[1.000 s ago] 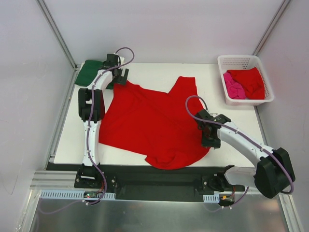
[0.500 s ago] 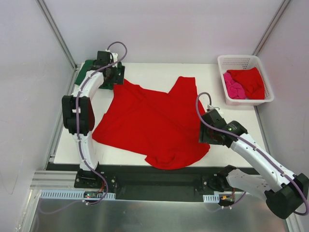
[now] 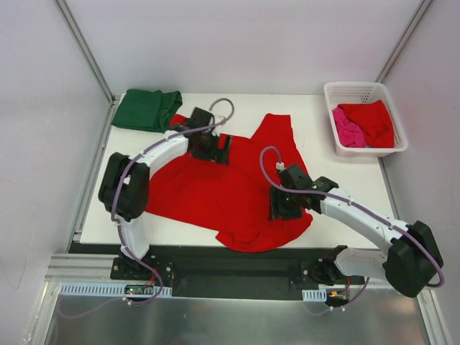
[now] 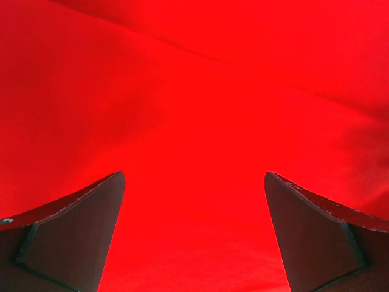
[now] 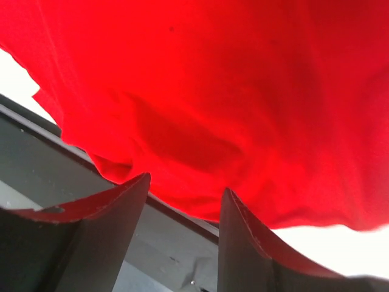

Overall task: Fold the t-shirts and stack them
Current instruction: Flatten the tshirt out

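Observation:
A bright red t-shirt lies spread and rumpled across the white table, its hem bunched at the near edge. A dark green t-shirt sits folded at the far left corner. My left gripper hovers over the red t-shirt's upper part; in the left wrist view the left gripper is wide open with only red cloth below. My right gripper is over the shirt's right near side. In the right wrist view the right gripper is open and empty, the red hem beyond its tips.
A white lattice basket at the far right holds another red t-shirt and a pink one. Bare white table shows right of the red shirt. A black rail runs along the near edge.
My left arm swung from the green shirt at the far left to above the red shirt. My right arm moved left over the shirt and its jaws opened wider.

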`<state>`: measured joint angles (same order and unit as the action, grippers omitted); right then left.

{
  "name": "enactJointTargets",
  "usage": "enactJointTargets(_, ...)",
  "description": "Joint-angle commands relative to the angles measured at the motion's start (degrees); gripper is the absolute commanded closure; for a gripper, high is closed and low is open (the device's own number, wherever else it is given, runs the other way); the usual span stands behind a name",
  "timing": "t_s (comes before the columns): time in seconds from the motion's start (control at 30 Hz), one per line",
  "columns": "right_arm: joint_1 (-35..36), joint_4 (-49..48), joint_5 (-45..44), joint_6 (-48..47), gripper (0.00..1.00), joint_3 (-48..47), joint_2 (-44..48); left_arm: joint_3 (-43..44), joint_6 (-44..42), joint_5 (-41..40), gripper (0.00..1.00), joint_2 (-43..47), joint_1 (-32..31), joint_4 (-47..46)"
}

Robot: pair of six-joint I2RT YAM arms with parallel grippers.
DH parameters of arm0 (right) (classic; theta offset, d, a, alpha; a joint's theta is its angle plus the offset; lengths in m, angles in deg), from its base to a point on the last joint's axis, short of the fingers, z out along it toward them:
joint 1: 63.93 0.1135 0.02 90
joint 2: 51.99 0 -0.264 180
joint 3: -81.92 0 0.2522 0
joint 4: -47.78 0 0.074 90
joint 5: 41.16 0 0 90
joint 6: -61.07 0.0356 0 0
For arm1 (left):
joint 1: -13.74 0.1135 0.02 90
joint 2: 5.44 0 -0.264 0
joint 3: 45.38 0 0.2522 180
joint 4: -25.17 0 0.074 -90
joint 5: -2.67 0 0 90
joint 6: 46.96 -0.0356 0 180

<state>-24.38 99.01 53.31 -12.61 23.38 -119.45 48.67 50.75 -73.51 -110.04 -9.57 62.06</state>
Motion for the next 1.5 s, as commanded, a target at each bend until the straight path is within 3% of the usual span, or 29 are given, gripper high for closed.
enactJointTargets(0.0, 1.4, -4.07, 4.66, -1.02, 0.46, -2.77, -4.86, -1.1, 5.21, 2.43, 0.01, -3.85, -4.81, -0.37)
enactJointTargets(0.17, 3.16, -5.57, 5.12, -1.38, 0.46, -4.7, -13.21, -2.95, 5.74, 2.26, 0.01, -5.79, -6.13, -1.6)
enactJointTargets(0.6, 6.85, 2.42, -11.22, 0.12, 0.44, -11.65, -28.68, -7.87, 3.55, -4.33, 0.01, -1.32, -6.13, -1.43)
enactJointTargets(0.97, 5.63, 6.82, -16.95, 2.49, 0.42, -11.22, -26.68, -8.84, 2.67, -6.44, 0.01, 0.88, -5.69, -0.72)
enactJointTargets(1.3, -7.8, 8.05, -18.0, -3.03, 0.41, -7.52, -19.3, -12.08, 2.75, -7.76, 0.01, 2.2, -5.69, -0.64)
enactJointTargets(1.47, -10.02, 9.37, -19.67, -4.8, 0.41, -8.75, -16.4, -12.35, 3.19, -7.85, 0.01, 2.64, -5.69, -0.55)
